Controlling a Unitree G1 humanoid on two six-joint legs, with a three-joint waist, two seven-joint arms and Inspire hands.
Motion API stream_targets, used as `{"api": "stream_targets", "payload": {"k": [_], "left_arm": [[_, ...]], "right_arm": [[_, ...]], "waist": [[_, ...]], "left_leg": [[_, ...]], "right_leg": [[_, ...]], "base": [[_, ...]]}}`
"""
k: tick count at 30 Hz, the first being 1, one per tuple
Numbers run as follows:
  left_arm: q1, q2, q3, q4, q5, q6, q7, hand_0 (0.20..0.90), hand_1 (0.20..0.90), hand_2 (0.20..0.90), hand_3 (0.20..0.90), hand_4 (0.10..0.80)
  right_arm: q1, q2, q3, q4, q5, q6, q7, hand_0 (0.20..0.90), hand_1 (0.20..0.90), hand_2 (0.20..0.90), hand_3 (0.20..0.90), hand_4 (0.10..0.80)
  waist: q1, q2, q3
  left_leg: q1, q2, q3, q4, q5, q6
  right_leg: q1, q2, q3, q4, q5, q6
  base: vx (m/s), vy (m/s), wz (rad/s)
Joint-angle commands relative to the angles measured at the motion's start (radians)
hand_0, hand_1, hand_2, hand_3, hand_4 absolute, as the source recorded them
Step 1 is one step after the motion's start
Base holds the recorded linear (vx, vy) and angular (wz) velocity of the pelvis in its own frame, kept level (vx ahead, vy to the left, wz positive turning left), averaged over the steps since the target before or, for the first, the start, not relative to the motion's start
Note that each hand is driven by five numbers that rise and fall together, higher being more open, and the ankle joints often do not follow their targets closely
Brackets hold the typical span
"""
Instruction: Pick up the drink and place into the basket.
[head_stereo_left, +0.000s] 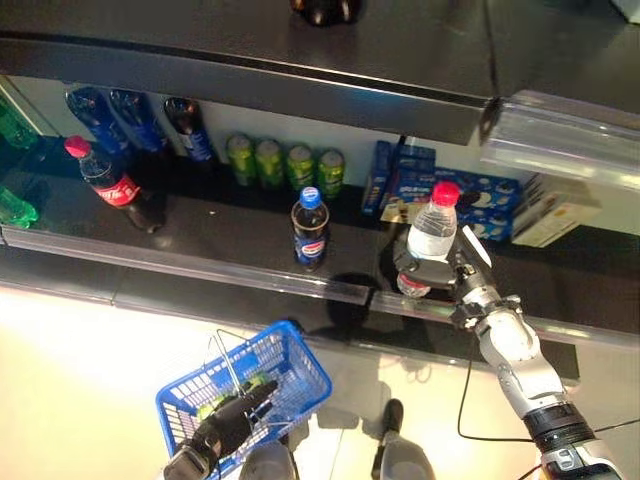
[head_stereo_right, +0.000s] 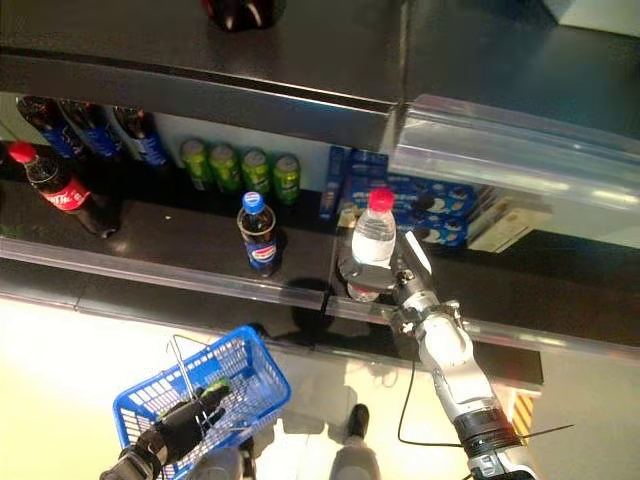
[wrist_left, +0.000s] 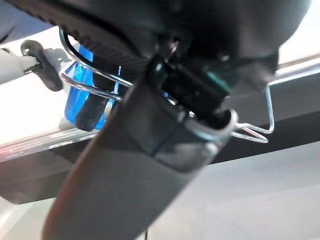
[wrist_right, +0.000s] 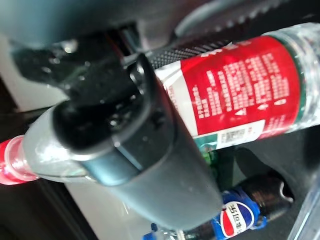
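A clear water bottle with a red cap and red label stands upright at the shelf's front edge, right of centre. My right hand is shut on its lower half; the right wrist view shows my thumb pressed across the water bottle. A blue plastic basket hangs below the shelf at lower left. My left hand is shut on its metal handle, and green items lie inside the basket.
On the shelf stand a blue-capped cola bottle, a red-capped cola bottle, several green cans, dark bottles at the back left and blue biscuit boxes. An upper shelf overhangs.
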Motion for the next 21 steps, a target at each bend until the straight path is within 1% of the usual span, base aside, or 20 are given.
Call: {"api": "stream_targets", "payload": {"k": [1,4,7,11,15,21], "left_arm": [[0.008,-0.013,-0.046,-0.117,0.008,-0.036,-0.110,0.300,0.300,0.300,0.200,0.100],[0.019,-0.018,-0.040,-0.128,0.011,-0.036,-0.106,0.300,0.300,0.300,0.200,0.100],[0.026,-0.022,-0.036,-0.138,0.005,-0.039,-0.109,0.300,0.300,0.300,0.200,0.100],[0.028,-0.026,-0.026,-0.160,-0.010,-0.043,-0.111,0.300,0.300,0.300,0.200,0.100],[0.020,-0.027,-0.023,-0.184,-0.024,-0.045,-0.117,0.300,0.300,0.300,0.200,0.100],[0.021,-0.031,-0.020,-0.220,-0.064,-0.062,-0.129,0.300,0.300,0.300,0.200,0.100]], "right_arm": [[-0.085,-0.027,-0.064,-0.110,0.040,-0.129,0.031,0.300,0.300,0.300,0.200,0.100],[-0.073,-0.034,-0.071,-0.117,0.050,-0.122,0.052,0.300,0.300,0.300,0.200,0.100],[-0.056,-0.034,-0.072,-0.141,0.049,-0.107,0.058,0.300,0.300,0.300,0.200,0.100],[-0.027,-0.033,-0.078,-0.161,0.042,-0.113,0.072,0.300,0.300,0.300,0.200,0.100],[-0.015,-0.040,-0.082,-0.177,0.052,-0.112,0.077,0.300,0.300,0.300,0.200,0.100],[0.003,-0.035,-0.079,-0.182,0.048,-0.109,0.098,0.300,0.300,0.300,0.200,0.100]], "waist": [[0.026,0.035,-0.167],[0.028,0.031,-0.179],[0.026,0.030,-0.187],[0.028,0.030,-0.195],[0.033,0.032,-0.200],[0.039,0.036,-0.205]], "left_leg": [[-0.030,-0.048,-0.068,-0.058,0.032,0.035],[-0.017,-0.031,-0.053,-0.081,0.054,0.016],[-0.019,-0.017,-0.047,-0.083,0.067,0.001],[-0.041,-0.008,-0.038,-0.083,0.089,-0.016],[-0.058,-0.005,-0.034,-0.083,0.103,-0.018],[-0.061,-0.004,-0.043,-0.083,0.110,-0.019]], "right_leg": [[0.116,0.007,-0.069,0.108,-0.236,0.094],[0.134,0.018,-0.097,0.079,-0.234,0.093],[0.152,0.032,-0.114,0.073,-0.245,0.085],[0.172,0.048,-0.137,0.058,-0.250,0.076],[0.181,0.055,-0.161,0.063,-0.261,0.068],[0.188,0.061,-0.179,0.074,-0.272,0.059]], "base": [[-0.123,-0.121,-0.07],[-0.091,-0.086,-0.01],[-0.076,-0.042,0.03],[-0.093,-0.016,0.12],[-0.089,0.003,0.06],[-0.069,0.024,0.12]]}}
